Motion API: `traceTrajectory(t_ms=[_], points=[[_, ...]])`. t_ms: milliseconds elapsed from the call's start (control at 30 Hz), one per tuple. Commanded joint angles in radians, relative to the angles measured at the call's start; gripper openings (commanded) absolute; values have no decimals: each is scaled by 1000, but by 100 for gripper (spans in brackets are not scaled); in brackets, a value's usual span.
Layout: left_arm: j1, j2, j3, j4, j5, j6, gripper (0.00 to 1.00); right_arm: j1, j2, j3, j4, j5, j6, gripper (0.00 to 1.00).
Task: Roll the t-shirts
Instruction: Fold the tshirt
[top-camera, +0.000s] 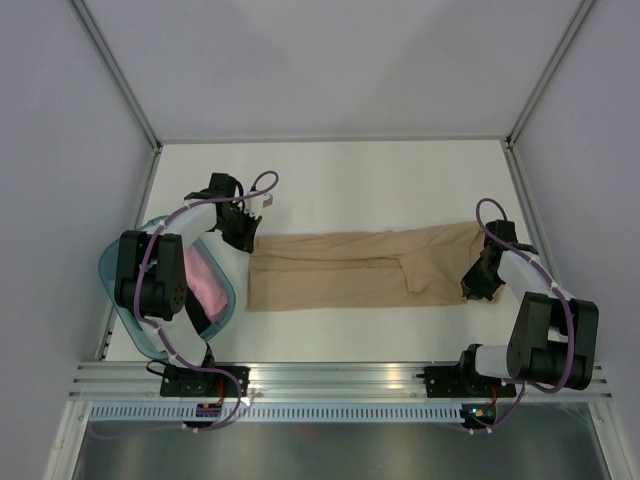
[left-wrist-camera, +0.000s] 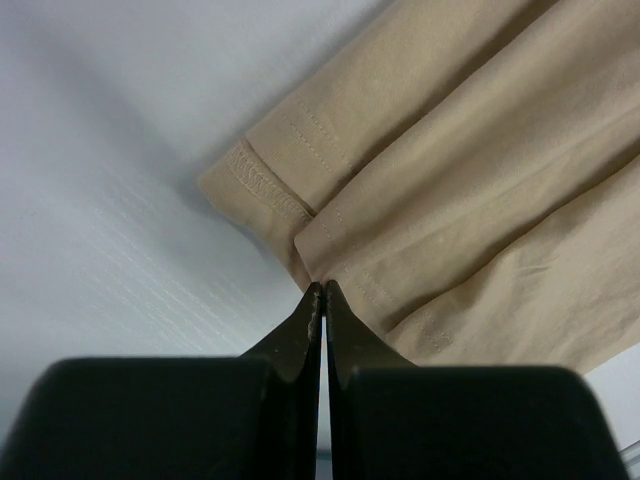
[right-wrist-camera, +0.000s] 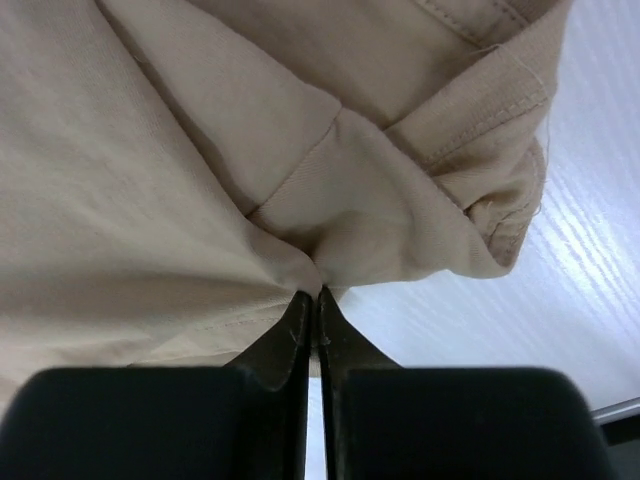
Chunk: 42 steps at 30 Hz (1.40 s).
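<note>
white table (top-camera: 350, 190) under a tan t-shirt (top-camera: 350, 270). left gripper (top-camera: 245, 240) at nine o'clock and right gripper (top-camera: 478, 285) at three clamp its ends, likely to keep it taut.

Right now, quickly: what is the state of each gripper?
Left gripper: closed, pinching the shirt hem.
Right gripper: closed on the shirt's bunched edge.
</note>
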Motion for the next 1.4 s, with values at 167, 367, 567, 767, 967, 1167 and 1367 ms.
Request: traceTrajectory(t_ms=[167, 367, 567, 767, 967, 1167, 1367], points=[[1, 0, -2, 33, 34, 5, 2, -22, -5, 56, -57, 70, 34, 4], [-2, -10, -23, 31, 48, 0, 2, -23, -23, 113, -91, 91, 26, 35], [-8, -9, -20, 34, 54, -20, 2, -23, -52, 280, -76, 64, -34, 46], [-10, -23, -31, 34, 39, -43, 2, -49, 167, 385, 56, -13, -123, 45], [-10, -20, -42, 44, 26, -78, 2, -78, 345, 426, 212, -102, -175, 43], [-11, -4, -34, 50, 10, -104, 2, -78, 419, 400, 275, -168, -193, 39], [-11, -1, -34, 50, -12, -109, 2, -78, 442, 375, 288, -120, -176, 24]])
